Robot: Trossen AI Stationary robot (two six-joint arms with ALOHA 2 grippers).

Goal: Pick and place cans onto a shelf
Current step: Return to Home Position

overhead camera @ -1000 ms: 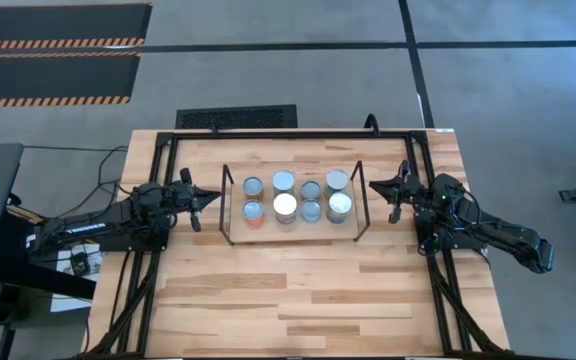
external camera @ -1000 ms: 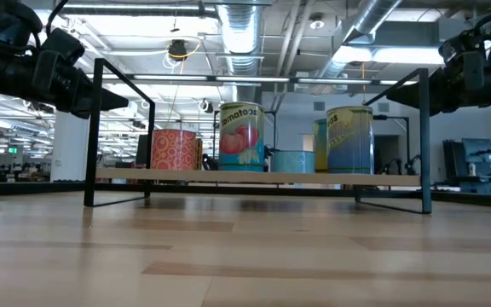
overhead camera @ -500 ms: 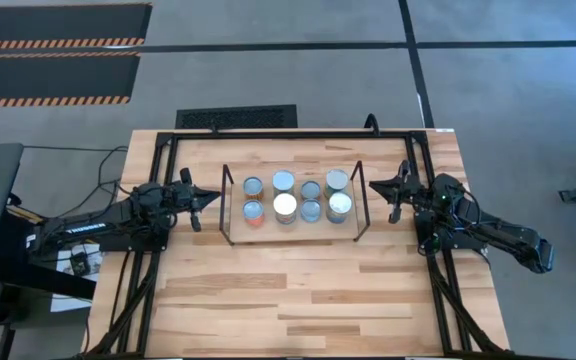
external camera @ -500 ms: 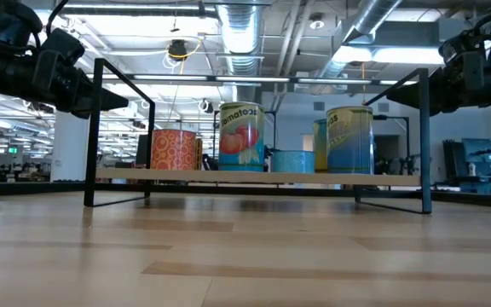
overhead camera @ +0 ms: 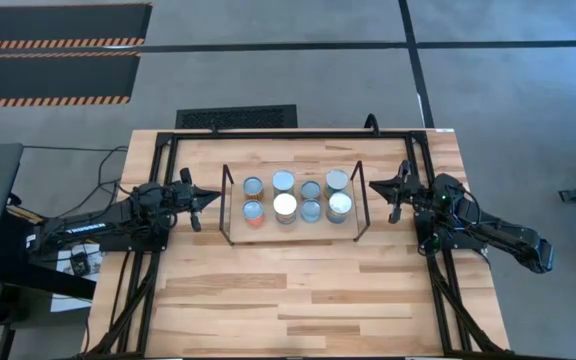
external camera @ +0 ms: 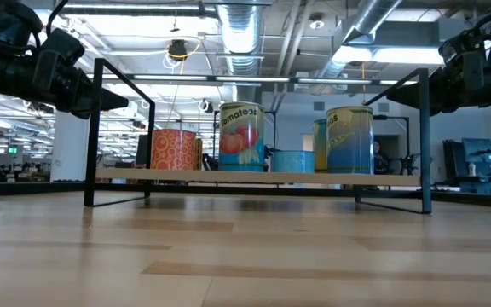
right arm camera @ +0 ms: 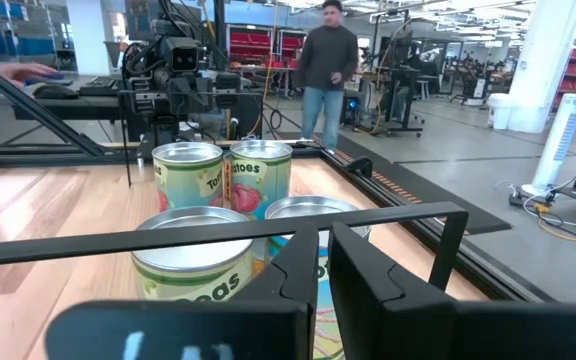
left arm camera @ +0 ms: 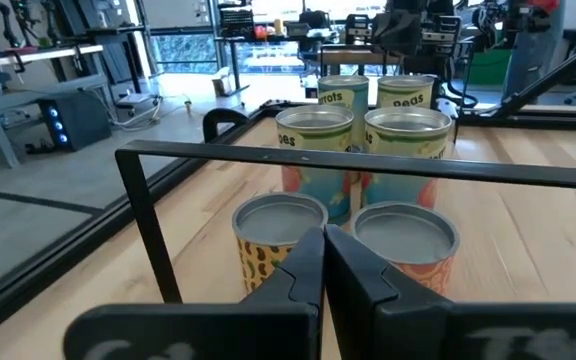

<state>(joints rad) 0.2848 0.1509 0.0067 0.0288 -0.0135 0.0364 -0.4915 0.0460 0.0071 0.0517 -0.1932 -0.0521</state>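
Several cans (overhead camera: 285, 206) stand upright in two rows on the shelf (overhead camera: 293, 231), a low light-wood platform with black wire ends in the middle of the table. In the low view their labels show above the shelf board (external camera: 254, 178). My left gripper (overhead camera: 213, 194) hovers level just beyond the shelf's left end, shut and empty; its wrist view shows the fingertips (left arm camera: 324, 240) meeting in front of the wire upright. My right gripper (overhead camera: 371, 185) hovers level beyond the shelf's right end, with a narrow gap between its fingers (right arm camera: 324, 250) and nothing in it.
Black frame rails (overhead camera: 158, 150) run along the table's left, right and far sides. Bare wooden tabletop (overhead camera: 298, 290) lies between the shelf and the near edge. A person (right arm camera: 328, 60) stands in the room beyond the table.
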